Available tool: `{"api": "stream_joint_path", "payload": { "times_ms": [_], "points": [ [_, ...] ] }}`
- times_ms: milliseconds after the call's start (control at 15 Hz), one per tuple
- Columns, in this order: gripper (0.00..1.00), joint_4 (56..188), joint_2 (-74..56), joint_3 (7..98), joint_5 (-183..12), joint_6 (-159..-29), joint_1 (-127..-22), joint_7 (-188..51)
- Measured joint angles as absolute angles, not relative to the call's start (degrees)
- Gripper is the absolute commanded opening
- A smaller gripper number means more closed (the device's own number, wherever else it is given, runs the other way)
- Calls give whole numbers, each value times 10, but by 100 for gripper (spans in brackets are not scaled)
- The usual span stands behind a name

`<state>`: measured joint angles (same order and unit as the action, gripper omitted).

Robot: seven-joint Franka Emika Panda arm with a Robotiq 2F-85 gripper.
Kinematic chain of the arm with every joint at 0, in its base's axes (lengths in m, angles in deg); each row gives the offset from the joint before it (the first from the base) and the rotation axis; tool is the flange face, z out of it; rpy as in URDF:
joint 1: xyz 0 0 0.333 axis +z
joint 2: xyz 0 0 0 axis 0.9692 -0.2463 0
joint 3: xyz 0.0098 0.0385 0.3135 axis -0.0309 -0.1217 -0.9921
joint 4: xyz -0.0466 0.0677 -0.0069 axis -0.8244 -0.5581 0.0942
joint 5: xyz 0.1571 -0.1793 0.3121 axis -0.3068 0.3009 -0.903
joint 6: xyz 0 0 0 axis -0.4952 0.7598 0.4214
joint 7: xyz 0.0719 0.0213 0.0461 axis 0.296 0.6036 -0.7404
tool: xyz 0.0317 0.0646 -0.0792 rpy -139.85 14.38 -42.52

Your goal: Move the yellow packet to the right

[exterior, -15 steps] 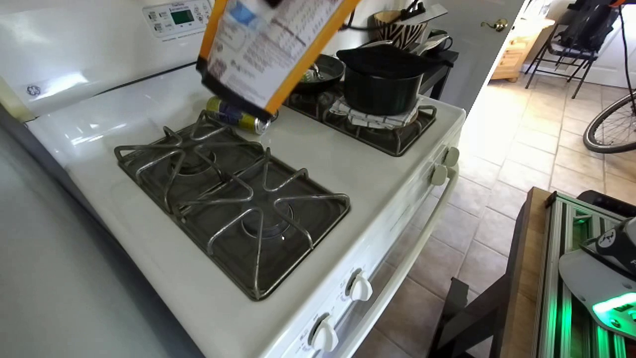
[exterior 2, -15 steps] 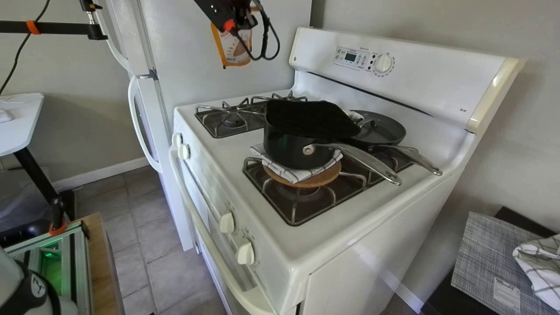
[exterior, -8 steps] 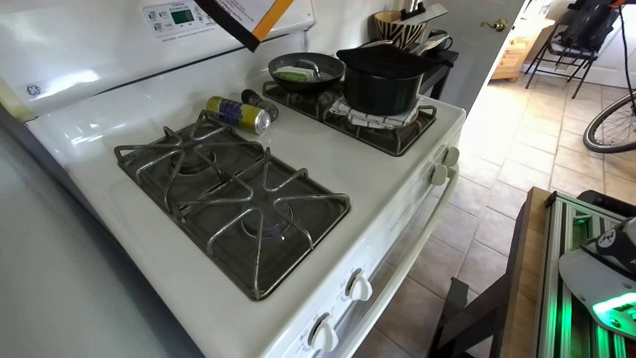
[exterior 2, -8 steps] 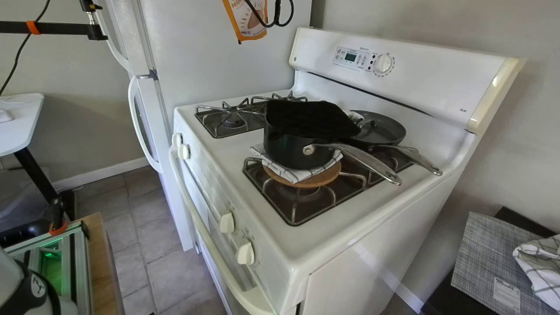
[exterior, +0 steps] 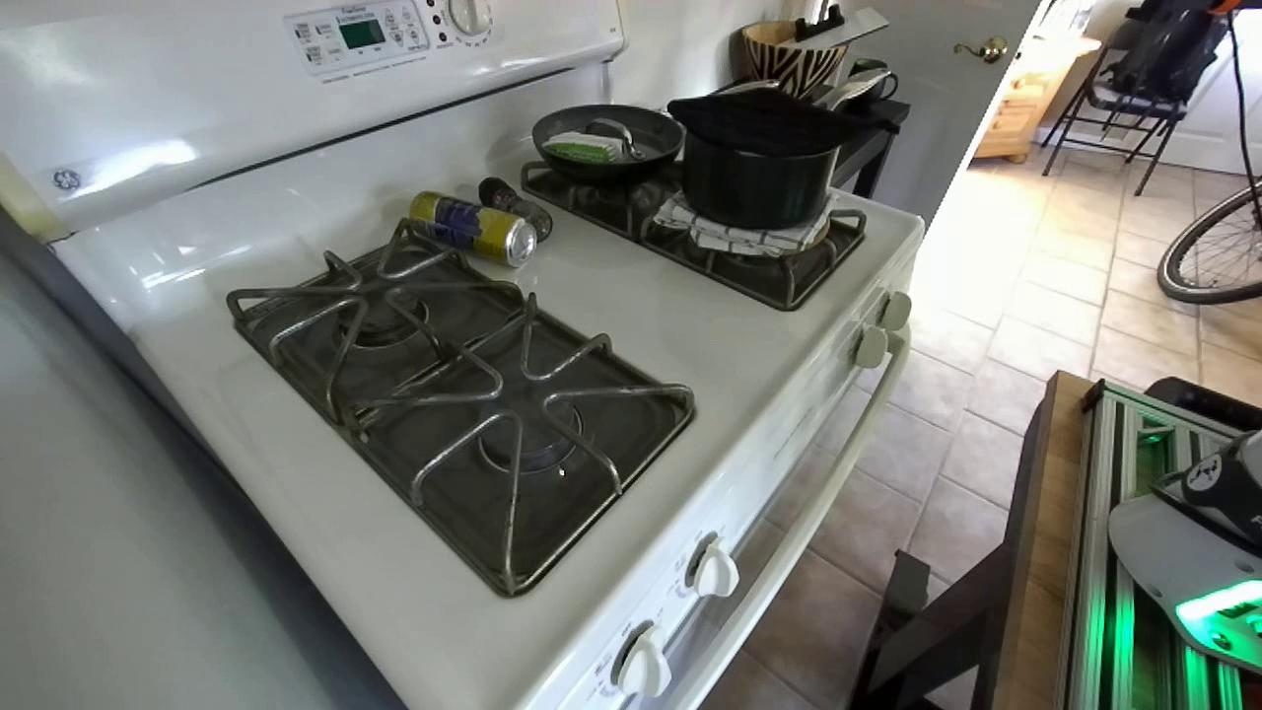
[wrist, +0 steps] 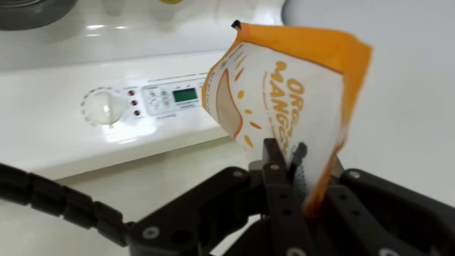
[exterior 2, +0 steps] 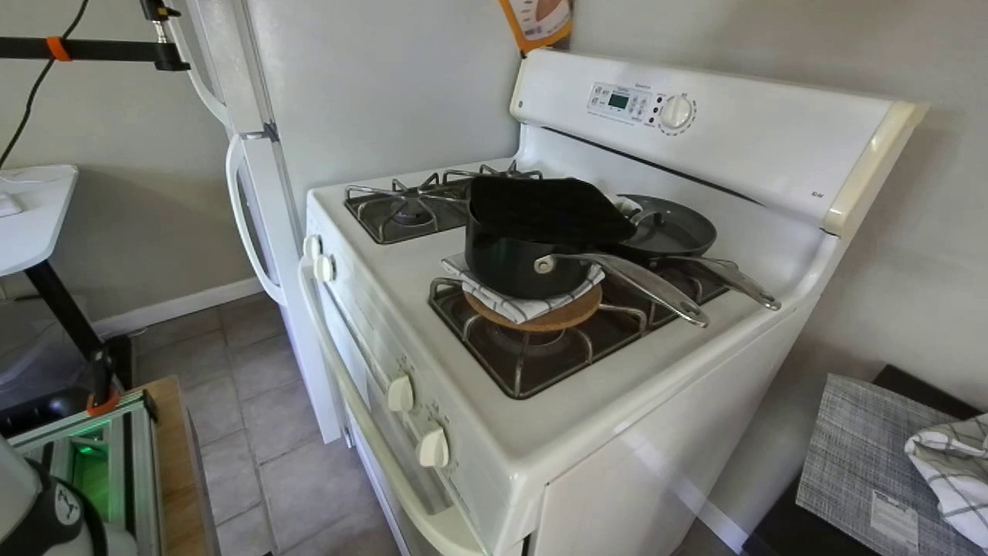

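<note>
The yellow packet (wrist: pixel 312 89) has an orange-yellow border and a white panel with orange print. In the wrist view my gripper (wrist: pixel 304 156) is shut on its narrow gathered end, and the packet spreads out beyond the fingers (wrist: pixel 284 209). The far finger is partly hidden behind the packet. In an exterior view only the packet's lower end (exterior 2: pixel 540 22) shows at the top edge, in the air above the stove's back left corner. The gripper is out of both exterior views.
The stove's back panel (wrist: pixel 53 106) is below the packet. The stove top (exterior: pixel 631 306) bears a covered black pot (exterior 2: pixel 517 266), a frying pan (exterior 2: pixel 679 228), a yellowish can (exterior: pixel 468 227) and a small dark bottle (exterior: pixel 516 207). A fridge (exterior 2: pixel 386 93) stands beside it.
The packet has moved up and to the right in an exterior view, toward the back panel, and has left the top of another exterior view. My gripper has gone out of sight there, still holding it.
</note>
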<state>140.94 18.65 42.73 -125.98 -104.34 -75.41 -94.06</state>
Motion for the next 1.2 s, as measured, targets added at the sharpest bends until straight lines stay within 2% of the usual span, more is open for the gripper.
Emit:
{"api": "stream_joint_path", "payload": {
  "times_ms": [267,533,800,1200],
  "points": [
    [0,1286,124,394,-1071,-963,-861,-871],
    [0,1201,59,418,-1016,-943,-838,-827],
    [0,1196,51,428,-1014,-938,-822,-825],
    [0,1203,24,442,-963,-825,-787,-817]
  ]
}}
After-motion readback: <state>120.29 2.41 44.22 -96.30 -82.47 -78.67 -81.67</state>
